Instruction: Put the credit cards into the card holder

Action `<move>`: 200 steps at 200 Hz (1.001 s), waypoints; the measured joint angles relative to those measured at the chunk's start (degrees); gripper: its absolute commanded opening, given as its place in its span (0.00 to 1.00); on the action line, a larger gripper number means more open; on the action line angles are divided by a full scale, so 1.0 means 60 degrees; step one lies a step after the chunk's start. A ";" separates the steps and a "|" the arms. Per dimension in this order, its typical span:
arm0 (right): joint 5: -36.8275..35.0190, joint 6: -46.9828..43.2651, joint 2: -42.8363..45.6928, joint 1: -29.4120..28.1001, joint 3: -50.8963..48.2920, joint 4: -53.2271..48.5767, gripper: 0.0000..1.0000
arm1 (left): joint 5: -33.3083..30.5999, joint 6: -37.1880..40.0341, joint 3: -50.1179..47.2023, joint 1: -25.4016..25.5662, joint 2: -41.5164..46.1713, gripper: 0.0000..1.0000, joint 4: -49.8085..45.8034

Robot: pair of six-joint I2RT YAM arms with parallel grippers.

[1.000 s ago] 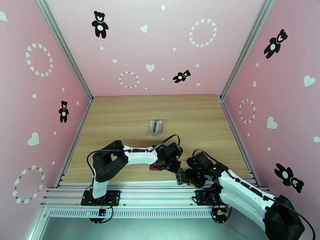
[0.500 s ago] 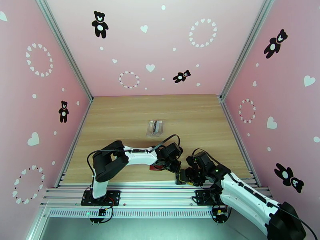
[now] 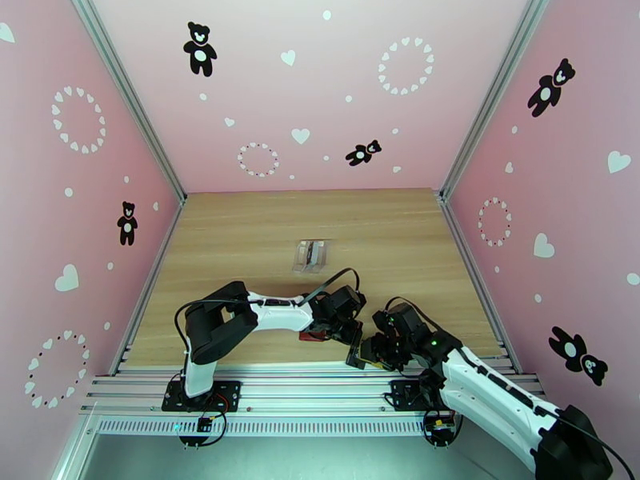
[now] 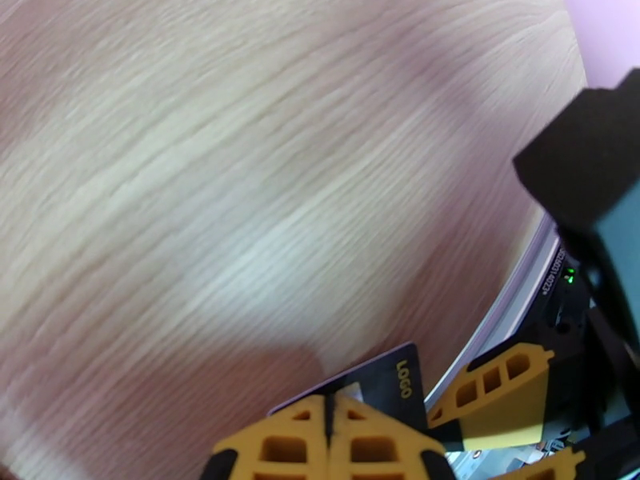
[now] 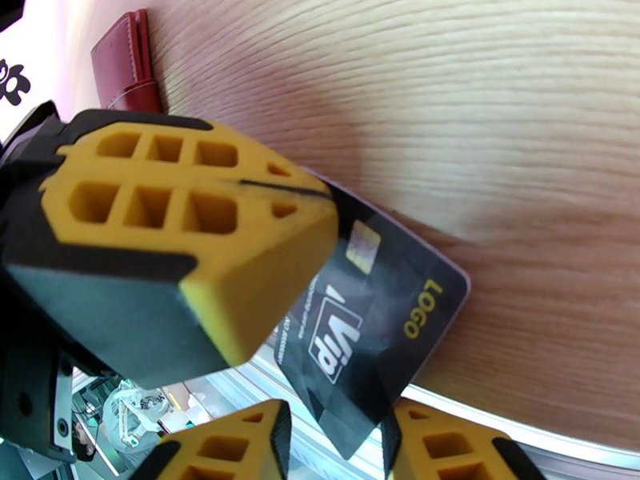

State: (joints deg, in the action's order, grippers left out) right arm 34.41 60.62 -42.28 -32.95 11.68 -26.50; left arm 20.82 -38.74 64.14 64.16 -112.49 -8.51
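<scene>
Left gripper [image 4: 328, 410] is clamped on the black credit card [image 5: 376, 330], over the near edge of the table [image 5: 520, 90]. The right gripper [image 5: 332, 432] is parted around its free corner. Card is judged thin, stiff, slick (flat-face pinch advised). Card holder [image 5: 124, 62] lies nearby.

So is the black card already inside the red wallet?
No, the black card is pinched in the left gripper, apart from the red wallet.

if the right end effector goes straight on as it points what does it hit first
Likely the black card in the left end effector; its corner sits between the fingers of the right end effector.
</scene>
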 measured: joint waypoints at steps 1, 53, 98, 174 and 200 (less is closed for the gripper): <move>-0.0004 0.0011 0.0000 0.0000 -0.0007 0.0015 0.34 | 0.0000 -0.0004 -0.0004 0.0000 0.0000 0.00 0.0004; -0.0025 0.0284 -0.0146 0.0000 -0.0098 0.0408 0.34 | -0.0004 -0.0117 -0.0069 -0.0004 0.0000 0.00 0.0131; -0.0135 0.0175 -0.0317 0.0000 -0.0117 0.0437 0.36 | -0.0036 -0.0233 -0.0222 -0.0015 0.0109 0.00 0.0255; -0.0240 -0.0550 -0.0306 0.0000 0.0029 0.0022 0.42 | -0.0492 -0.0350 -0.0980 -0.0015 0.0943 0.02 -0.0364; -0.0226 -0.0670 -0.0233 0.0000 0.0029 -0.0084 0.44 | -0.0707 -0.0463 -0.1257 -0.0007 0.1213 0.07 -0.0444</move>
State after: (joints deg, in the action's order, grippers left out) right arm 33.06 56.60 -43.68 -32.95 11.86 -27.00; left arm 16.58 -41.52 56.60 64.12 -105.21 -11.18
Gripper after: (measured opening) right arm 0.434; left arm 0.063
